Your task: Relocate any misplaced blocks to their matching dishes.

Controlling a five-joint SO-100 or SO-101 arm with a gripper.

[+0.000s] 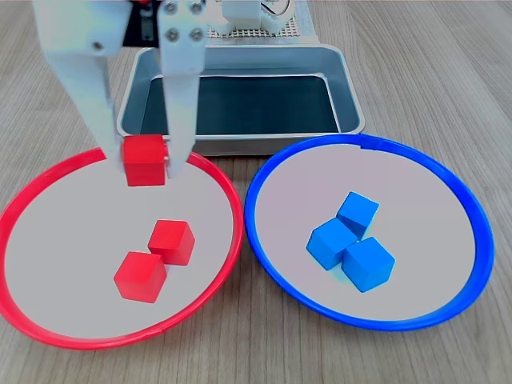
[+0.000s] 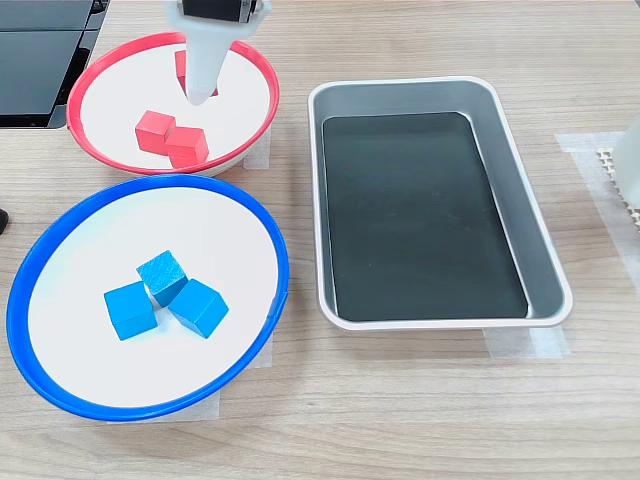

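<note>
The claw [image 1: 146, 156] is clamped on a red cube [image 1: 145, 160], one white finger on each flank, and the cube sits squarely between the tips; it is inside the ring of the red-rimmed dish [image 1: 234, 210], at the part of the rim nearest the grey metal tray [image 1: 350, 96]. Whether the cube is touching the pale floor or hanging just above it, the first exterior view does not settle. In the second exterior view the claw [image 2: 203, 85] comes straight down over that dish [image 2: 262, 62] and hides most of the cube [image 2: 183, 66]. So the relation that counts is plain: dish floor directly beneath the held cube, no sideways reach needed; my read is a release is all that remains. Two more red cubes [image 1: 158, 258] lie touching each other nearer the dish's middle, clear of the claw; three blue cubes [image 1: 352, 242] huddle together in the blue-rimmed dish [image 1: 258, 172]; the tray holds no cubes; the tabletop [image 1: 448, 72] carries none loose.
</note>
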